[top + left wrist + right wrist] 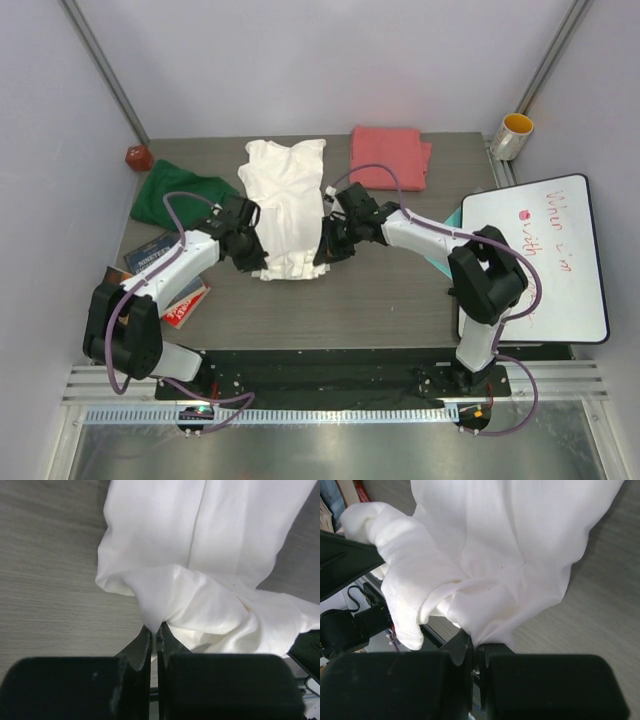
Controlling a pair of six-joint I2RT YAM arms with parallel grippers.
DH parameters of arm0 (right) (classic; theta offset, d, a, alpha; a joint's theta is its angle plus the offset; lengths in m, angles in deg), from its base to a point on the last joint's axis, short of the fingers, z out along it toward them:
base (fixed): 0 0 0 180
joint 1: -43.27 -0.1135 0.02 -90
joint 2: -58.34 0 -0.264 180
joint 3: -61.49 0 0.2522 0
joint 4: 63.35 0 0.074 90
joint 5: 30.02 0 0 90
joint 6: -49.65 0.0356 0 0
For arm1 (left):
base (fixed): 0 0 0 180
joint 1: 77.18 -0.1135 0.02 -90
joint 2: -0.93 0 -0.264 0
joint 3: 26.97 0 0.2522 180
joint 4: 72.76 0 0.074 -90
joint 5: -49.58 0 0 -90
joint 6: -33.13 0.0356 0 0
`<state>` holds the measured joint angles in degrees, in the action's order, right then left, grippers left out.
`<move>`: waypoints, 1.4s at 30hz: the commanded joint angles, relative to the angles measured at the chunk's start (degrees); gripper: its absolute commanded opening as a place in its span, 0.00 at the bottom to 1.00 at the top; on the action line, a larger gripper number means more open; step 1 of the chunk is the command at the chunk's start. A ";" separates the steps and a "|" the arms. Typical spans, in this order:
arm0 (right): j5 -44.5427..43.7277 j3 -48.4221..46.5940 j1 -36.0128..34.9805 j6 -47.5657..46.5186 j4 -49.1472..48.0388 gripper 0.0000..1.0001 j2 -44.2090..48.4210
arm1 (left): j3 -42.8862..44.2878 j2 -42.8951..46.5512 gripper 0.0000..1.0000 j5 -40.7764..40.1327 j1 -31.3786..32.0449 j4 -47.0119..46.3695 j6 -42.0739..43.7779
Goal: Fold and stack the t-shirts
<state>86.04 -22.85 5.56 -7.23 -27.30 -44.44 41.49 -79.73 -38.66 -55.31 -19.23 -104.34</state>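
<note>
White t-shirt lay mid-table, collar at 12 o'clock. Left gripper and right gripper each clamped tight on a hem corner at 6, probably to fold it toward 12. Green t-shirt at 10, coral t-shirt at 1.

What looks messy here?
The dark green t-shirt lies crumpled at the left edge of the table, while the coral-pink t-shirt sits neatly folded. The white t-shirt is bunched where the left gripper and right gripper pinch it.
</note>
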 commanded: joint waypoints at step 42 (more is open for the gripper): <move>6.10 -42.79 9.94 -10.45 4.44 0.04 -32.92 | 40.75 -34.56 0.00 -18.19 -1.83 4.79 10.02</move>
<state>90.41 -62.63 15.63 -16.52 -20.85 -77.55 79.61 -113.13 -54.02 -56.69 -15.67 -95.20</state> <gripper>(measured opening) 0.074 0.014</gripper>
